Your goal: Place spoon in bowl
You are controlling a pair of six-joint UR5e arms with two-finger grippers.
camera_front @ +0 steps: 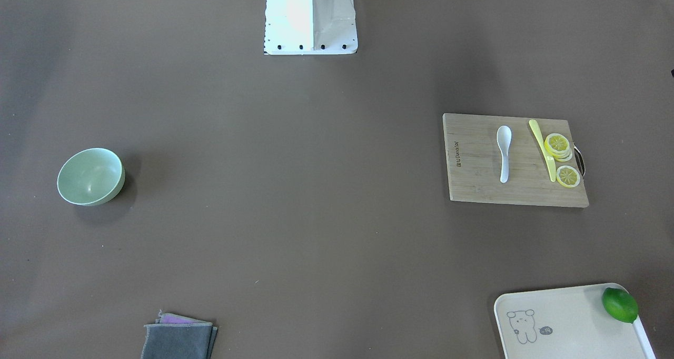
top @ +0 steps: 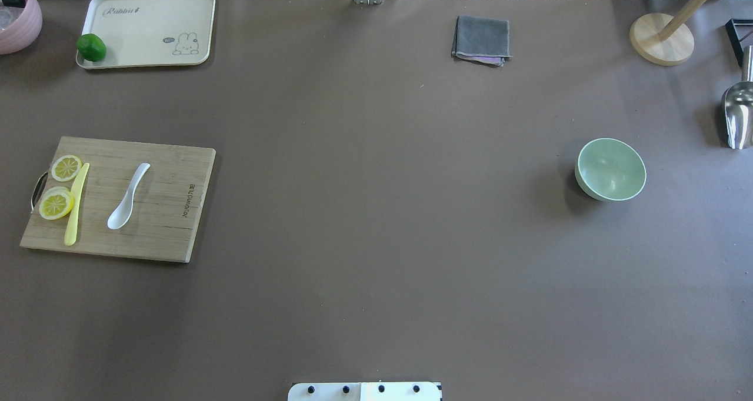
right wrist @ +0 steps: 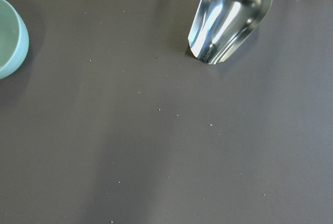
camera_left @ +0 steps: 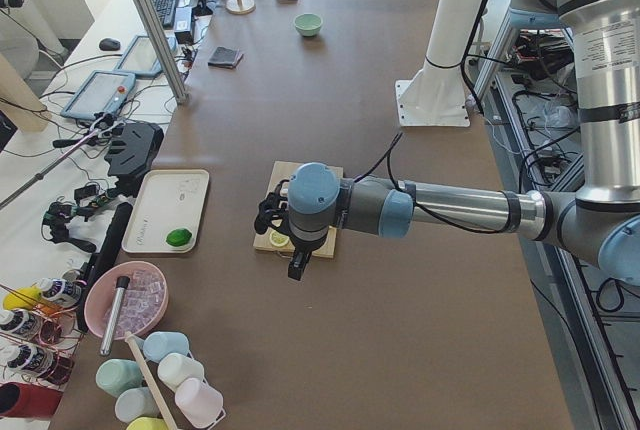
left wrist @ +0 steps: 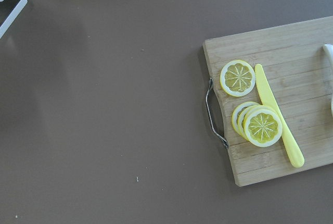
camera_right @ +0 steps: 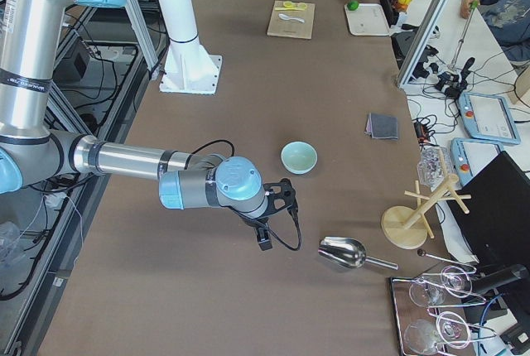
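The white spoon [camera_front: 504, 151] lies on a wooden cutting board [camera_front: 474, 164], left of a yellow knife [camera_front: 542, 148]; it also shows in the overhead view [top: 126, 198]. Its edge shows in the left wrist view [left wrist: 329, 52]. The mint-green bowl [camera_front: 90, 176] stands empty far across the table [top: 610, 169]; its rim shows in the right wrist view [right wrist: 8, 39]. My left gripper [camera_left: 268, 216] hovers high over the board's lemon end. My right gripper [camera_right: 285, 192] hovers beyond the bowl [camera_right: 298, 157]. I cannot tell whether either gripper is open or shut.
Lemon slices [camera_front: 558, 146] lie beside the knife. A cream tray [top: 147, 30] holds a lime [top: 91, 47]. A folded grey cloth [top: 481, 39] lies at the far edge. A metal scoop [top: 738, 116] and wooden stand [top: 662, 39] are beyond the bowl.
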